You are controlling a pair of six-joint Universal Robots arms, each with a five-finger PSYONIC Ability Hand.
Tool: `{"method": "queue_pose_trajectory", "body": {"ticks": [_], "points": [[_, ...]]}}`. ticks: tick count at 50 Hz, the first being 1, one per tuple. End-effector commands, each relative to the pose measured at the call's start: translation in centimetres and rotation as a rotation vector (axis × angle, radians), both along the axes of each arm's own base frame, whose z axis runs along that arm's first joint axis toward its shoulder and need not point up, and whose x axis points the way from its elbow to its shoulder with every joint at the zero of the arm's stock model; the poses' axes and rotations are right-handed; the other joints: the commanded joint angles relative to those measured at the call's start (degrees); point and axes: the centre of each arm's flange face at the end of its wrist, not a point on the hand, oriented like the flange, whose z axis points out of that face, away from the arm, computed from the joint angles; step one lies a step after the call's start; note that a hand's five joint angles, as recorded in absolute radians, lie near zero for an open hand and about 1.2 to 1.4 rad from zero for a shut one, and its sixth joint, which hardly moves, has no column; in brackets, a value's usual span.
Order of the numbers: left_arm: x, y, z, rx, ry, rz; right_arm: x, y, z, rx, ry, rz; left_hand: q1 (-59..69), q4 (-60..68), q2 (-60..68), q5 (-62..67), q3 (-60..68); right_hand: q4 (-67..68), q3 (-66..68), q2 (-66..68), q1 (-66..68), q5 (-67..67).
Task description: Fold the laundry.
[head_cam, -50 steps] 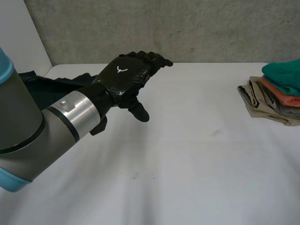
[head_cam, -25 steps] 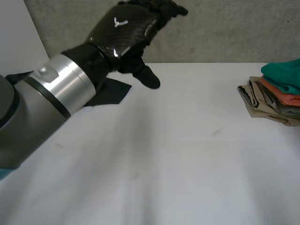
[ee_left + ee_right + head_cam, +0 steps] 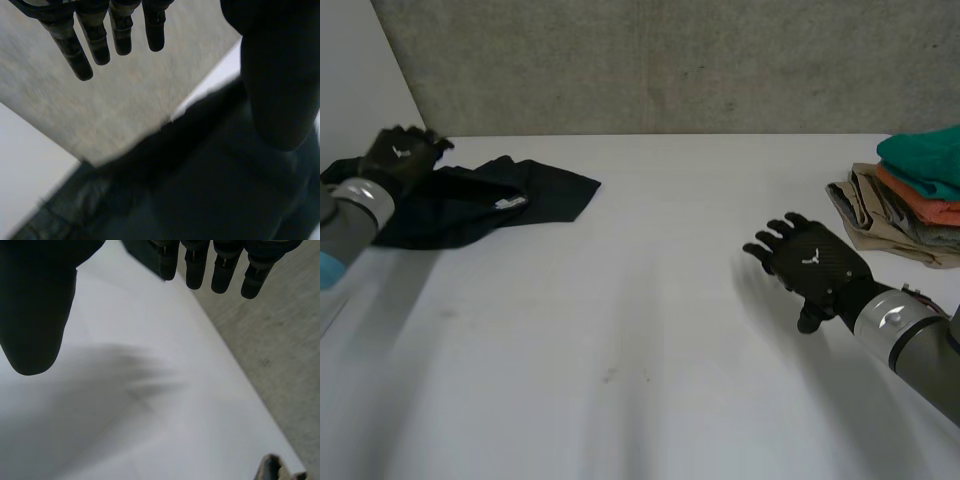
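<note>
**A:** What are the fingers [image 3: 95,42] of the left hand [image 3: 402,158] doing?

**B:** They are straight and spread, and the thumb [image 3: 280,85] stands well apart from them. The left hand is released and grasps nothing.

**A:** And what is around it?

**B:** Under its palm lies the dark garment [image 3: 490,200], crumpled at the upper left of the head view. The hand is over the garment's left end, though I cannot tell whether it touches the cloth. A small white label [image 3: 510,202] shows near the middle of the garment.

**A:** And the right hand [image 3: 807,262]?

**B:** It is released too. Its fingers [image 3: 195,265] are extended side by side, with the thumb held away and nothing between them. It is at the right of the head view, palm down over the bare white worktop [image 3: 640,340].

**A:** Is anything near it?

**B:** A stack of folded clothes [image 3: 910,205] sits at the right edge of the frame, beyond the hand and apart from it. The top piece is green, with orange, grey and beige below it.

**A:** And behind all that?

**B:** A concrete wall [image 3: 670,60] runs along the worktop's far edge.
</note>
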Motion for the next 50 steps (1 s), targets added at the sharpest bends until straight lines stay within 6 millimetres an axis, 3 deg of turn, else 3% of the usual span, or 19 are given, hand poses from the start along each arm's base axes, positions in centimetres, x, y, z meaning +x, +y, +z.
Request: {"method": "queue_pose_trajectory", "body": {"ticks": [1, 2, 3, 5, 8, 9, 12, 13, 16, 20, 23, 28, 29, 30, 34, 38, 41, 44, 50], "points": [[0.8, -3.7, -6.4, -0.042, -0.058, 0.038, -0.2, 0.1, -0.7, 0.018, 0.011, -0.008, 19.27, 19.26, 19.36, 19.48, 20.09, -2.14, -2.31, -2.38, -3.25, -2.72], [0.8, -3.8, -6.8, -0.042, -0.060, 0.043, -0.2, 0.2, -0.8, 0.021, 0.011, -0.007, 31.67, 31.67, 31.76, 31.88, 32.49, -2.14, -2.31, -2.38, -3.25, -2.72], [0.4, -3.8, -6.7, -0.052, -0.060, 0.040, -0.2, 0.2, -0.8, 0.020, 0.012, -0.006, 66.41, 66.41, 66.50, 66.62, 67.23, -2.14, -2.31, -2.38, -3.25, -2.72], [-0.1, -3.6, -6.6, -0.055, -0.058, 0.048, -0.3, 0.1, -0.8, 0.020, 0.013, -0.009, 66.77, 66.76, 66.85, 66.97, 67.58, -2.14, -2.31, -2.38, -3.25, -2.72], [-3.0, -2.0, -3.4, -0.111, -0.033, 0.034, -0.2, 0.2, -0.8, 0.021, 0.011, -0.007, 66.77, 66.76, 66.85, 66.97, 67.58, -2.14, -2.31, -2.38, -3.25, -2.72], [-5.2, -0.3, 0.2, -0.180, -0.002, -0.005, -0.2, 0.2, -0.8, 0.018, 0.011, -0.007, 66.77, 66.76, 66.85, 66.97, 67.58, -2.14, -2.31, -2.38, -3.25, -2.72], [-8.1, 2.8, 3.3, -0.243, 0.065, -0.075, -0.2, 0.0, -0.6, 0.008, 0.005, -0.011, 66.77, 66.76, 66.85, 66.97, 67.58, -2.14, -2.31, -2.38, -3.25, -2.72], [-10.2, 5.0, 4.9, -0.277, 0.116, -0.131, -0.2, -0.2, -0.5, 0.000, 0.001, -0.018, 66.77, 66.76, 66.85, 66.97, 67.58, -2.14, -2.31, -2.38, -3.25, -2.72], [-14.4, 9.6, 6.3, -0.278, 0.218, -0.251, -0.5, -0.5, -0.3, 0.004, -0.007, -0.055, 66.77, 66.76, 66.85, 66.97, 67.58, -2.14, -2.31, -2.38, -3.25, -2.72], [-19.5, 15.5, 5.2, -0.165, 0.281, -0.405, -0.9, -0.9, -0.2, 0.015, -0.021, -0.115, 66.77, 66.76, 66.85, 66.97, 67.58, -2.14, -2.31, -2.38, -3.25, -2.72], [-22.1, 18.5, 3.8, -0.087, 0.271, -0.485, -1.1, -1.2, -0.1, 0.023, -0.037, -0.147, 66.77, 66.76, 66.85, 66.97, 67.58, -2.14, -2.31, -2.38, -3.25, -2.72], [-26.9, 24.2, -0.8, 0.073, 0.227, -0.631, -1.4, -1.5, 0.0, 0.036, -0.059, -0.187, 66.77, 66.76, 66.85, 66.97, 67.58, -2.14, -2.31, -2.38, -3.25, -2.72], [-27.2, 24.7, -1.0, 0.084, 0.223, -0.644, -1.4, -1.6, 0.1, 0.037, -0.065, -0.193, 59.46, 59.45, 59.54, 59.66, 60.28, -2.14, -2.31, -2.38, -3.25, -2.72], [-27.6, 25.7, -1.2, 0.101, 0.218, -0.665, -1.4, -1.6, 0.1, 0.046, -0.076, -0.203, 36.41, 36.40, 36.49, 36.61, 37.22, -2.14, -2.31, -2.38, -3.25, -2.72], [-27.8, 26.9, -0.7, 0.120, 0.228, -0.686, -1.6, -1.9, 0.2, 0.054, -0.099, -0.219, 31.67, 31.66, 31.75, 31.87, 32.49, -2.14, -2.31, -2.38, -3.25, -2.72], [-26.7, 27.7, 4.0, 0.069, 0.302, -0.688, -2.1, -2.4, 0.4, 0.047, -0.103, -0.240, 10.30, 10.29, 10.38, 10.51, 11.12, -2.14, -2.31, -2.38, -3.25, -2.72], [-25.2, 28.3, 7.0, 0.022, 0.344, -0.681, -2.1, -2.4, 0.5, 0.044, -0.103, -0.243, 6.91, 6.91, 7.00, 7.12, 7.73, -2.14, -2.31, -2.38, -3.25, -2.72], [-23.6, 27.8, 8.5, -0.010, 0.352, -0.647, -2.1, -2.4, 0.6, 0.045, -0.102, -0.244, 6.57, 6.56, 6.65, 6.77, 7.38, -2.14, -2.31, -2.38, -3.25, -2.72], [-17.7, 23.8, 9.7, -0.040, 0.344, -0.457, -1.6, -1.7, 2.1, 0.028, -0.108, -0.225, 6.90, 6.89, 6.99, 7.11, 7.72, -2.14, -2.31, -2.38, -3.25, -2.72]]}}
